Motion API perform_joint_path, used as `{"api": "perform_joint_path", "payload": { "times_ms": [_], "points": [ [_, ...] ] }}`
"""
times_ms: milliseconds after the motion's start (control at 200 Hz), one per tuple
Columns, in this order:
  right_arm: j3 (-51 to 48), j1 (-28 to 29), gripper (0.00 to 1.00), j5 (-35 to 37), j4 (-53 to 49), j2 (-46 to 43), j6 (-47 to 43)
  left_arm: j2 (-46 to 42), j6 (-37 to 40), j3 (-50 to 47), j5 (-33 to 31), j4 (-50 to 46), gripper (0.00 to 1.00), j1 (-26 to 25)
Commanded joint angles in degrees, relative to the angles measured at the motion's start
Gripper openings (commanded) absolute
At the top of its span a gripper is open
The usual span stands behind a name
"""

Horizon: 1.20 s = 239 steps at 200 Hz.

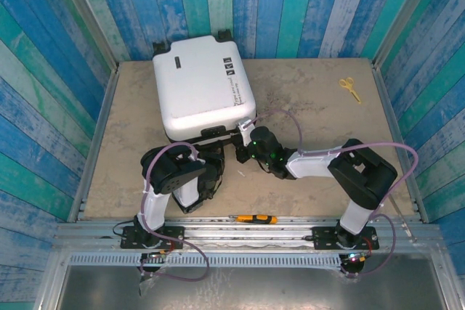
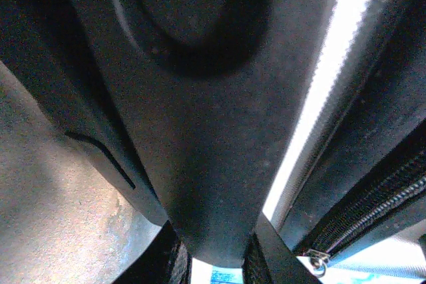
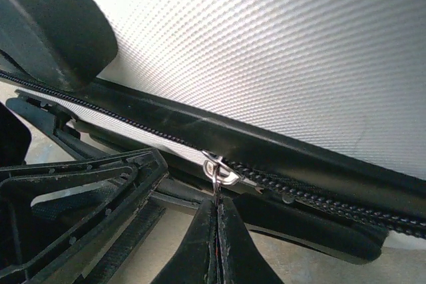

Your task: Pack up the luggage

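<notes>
Location type: robotics test cell, laboratory setting. Indicators:
- The left arm (image 1: 174,172) and right arm (image 1: 363,172) are bolted to an aluminium rail (image 1: 247,236) at the near edge of a beige worktop (image 1: 312,107).
- Exposed cables (image 1: 279,111) run along the arms.
- Blue-and-teal plank-pattern panels (image 1: 290,5) enclose the worktop on three sides.
- Yellow scissors (image 1: 350,88) and an orange-handled tool (image 1: 253,218) lie loose.

From above and behind the arms (image 1: 312,168), our top camera looks down on the whole table (image 1: 320,114) and the luggage (image 1: 202,88). Our left wrist camera sits pressed close against its black trim (image 2: 200,164). The right wrist camera looks down at the zip pull (image 3: 218,172), very near. Both wrist views share the zip (image 2: 379,197).
</notes>
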Motion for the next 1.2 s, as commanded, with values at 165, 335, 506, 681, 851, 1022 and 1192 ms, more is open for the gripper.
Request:
{"api": "perform_joint_path", "payload": {
  "times_ms": [165,335,506,681,851,1022,1192],
  "points": [
    [-1.3,-3.6,0.00,4.6,-0.8,-5.8,-2.1,4.2,3.4,-5.4,2.3,7.2,0.00,-0.5],
    [-2.9,-6.9,0.00,2.6,-2.8,-8.2,-4.2,4.0,3.1,-7.2,1.2,7.2,0.00,-0.5],
    [-1.2,-8.8,0.00,1.7,-7.4,-8.3,-9.1,1.5,3.7,-10.7,-1.8,6.5,0.00,-0.5],
    [0.5,-10.0,0.00,2.4,-13.1,-9.1,-14.8,-7.3,3.8,-14.1,-5.2,-4.3,0.00,-0.5],
    [-0.6,-10.2,0.02,-1.6,-14.7,-11.9,-13.7,-25.0,7.9,-11.4,-6.4,-30.3,0.00,-0.5],
    [-8.8,-7.2,0.52,-4.5,-2.5,-16.4,-2.6,-38.0,12.8,-8.5,-8.9,-45.7,0.00,-0.5],
    [-10.1,3.4,0.62,8.3,0.2,-16.0,3.7,-38.8,13.7,-7.8,-7.7,-47.4,0.00,-0.5]
  ]
}}
